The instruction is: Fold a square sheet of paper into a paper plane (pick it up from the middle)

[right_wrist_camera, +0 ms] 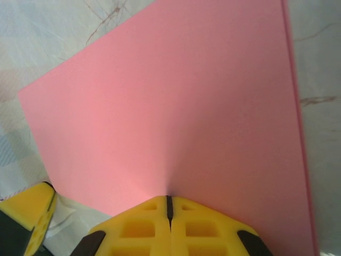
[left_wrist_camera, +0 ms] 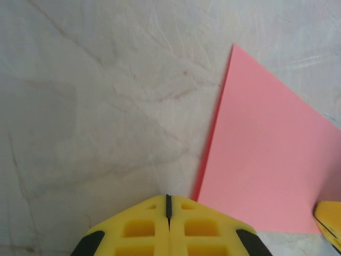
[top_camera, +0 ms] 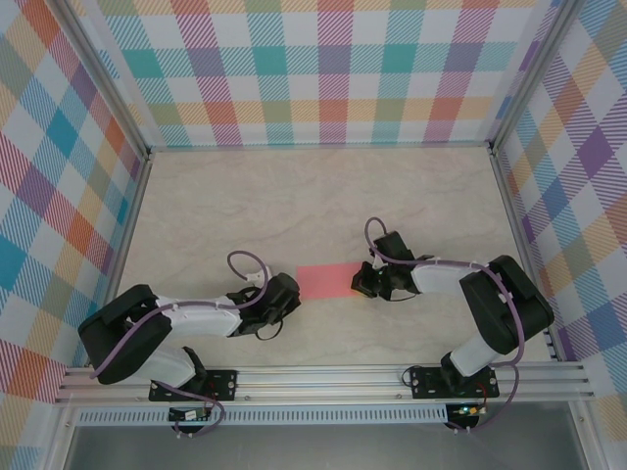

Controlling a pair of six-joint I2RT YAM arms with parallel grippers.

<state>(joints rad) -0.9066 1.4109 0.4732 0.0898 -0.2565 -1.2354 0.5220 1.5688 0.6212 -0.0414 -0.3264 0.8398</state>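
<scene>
Left end effector (left_wrist_camera: 168, 200) with both yellow fingers pressed together along a thin dark seam, pinching nothing, tips low over the bare tabletop (top_camera: 294, 196). Just ahead of these tips and to their right, the square sheet of paper (left_wrist_camera: 266, 154), salmon-pink, plain, lying flat. Nearest corner of it just beside the right-hand finger; touching or apart, impossible to tell. From above, seen as a wide pink rectangle between the two end effectors, its long sides running from one to the other. Right end effector (right_wrist_camera: 168, 200) likewise pressed together, tips on the sheet, in from its near edge. Faint shading and a soft crease fanning out on the paper directly in front of these tips. Paper caught between the fingers or only lying under them: impossible to tell. Remaining part of the sheet spread ahead of the right end effector and to both sides, with a darker pink line along its right-hand edge. Low and to the left of the right end effector, past the corner of the sheet, a yellow finger of the left one. Both arms bent low over the tabletop, pointing toward each other. Around the tabletop, plaid walls (top_camera: 333, 69) in many colours.
</scene>
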